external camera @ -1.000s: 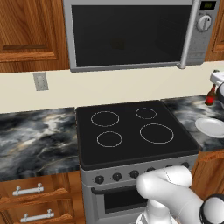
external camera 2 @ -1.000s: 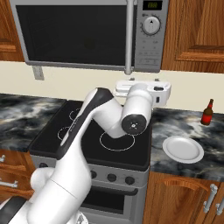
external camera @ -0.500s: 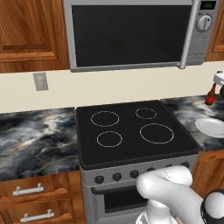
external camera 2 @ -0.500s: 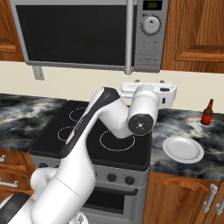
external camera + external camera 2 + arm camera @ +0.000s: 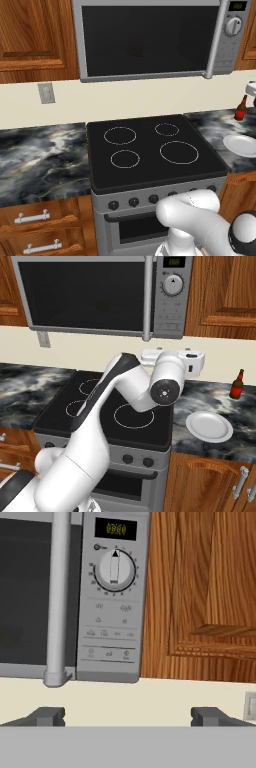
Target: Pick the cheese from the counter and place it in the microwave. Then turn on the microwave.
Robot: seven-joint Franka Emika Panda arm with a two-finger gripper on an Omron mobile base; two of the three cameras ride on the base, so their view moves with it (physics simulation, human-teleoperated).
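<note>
The microwave (image 5: 150, 40) hangs above the stovetop with its dark glass door shut. In the hand view its bar handle (image 5: 57, 597), round white knob (image 5: 115, 568) and green display (image 5: 116, 528) sit straight ahead. My gripper (image 5: 128, 717) is open, its two fingertips (image 5: 47, 716) far apart with nothing between them. It hovers above the right end of the stove, below the microwave's control panel; its white hand (image 5: 192, 362) faces the wall. The marbled counter (image 5: 40, 155) runs on both sides of the stove. The cheese is out of view.
A black stovetop (image 5: 150, 150) with ring marks lies under the microwave, above an oven with black knobs (image 5: 134, 202). On the right counter stand a brown bottle (image 5: 236, 385) and a white plate (image 5: 209, 426). Wooden cabinets (image 5: 205, 592) flank the microwave.
The hand has drifted a little to the right and lower over the stove's right end. The jaws have stayed wide open.
</note>
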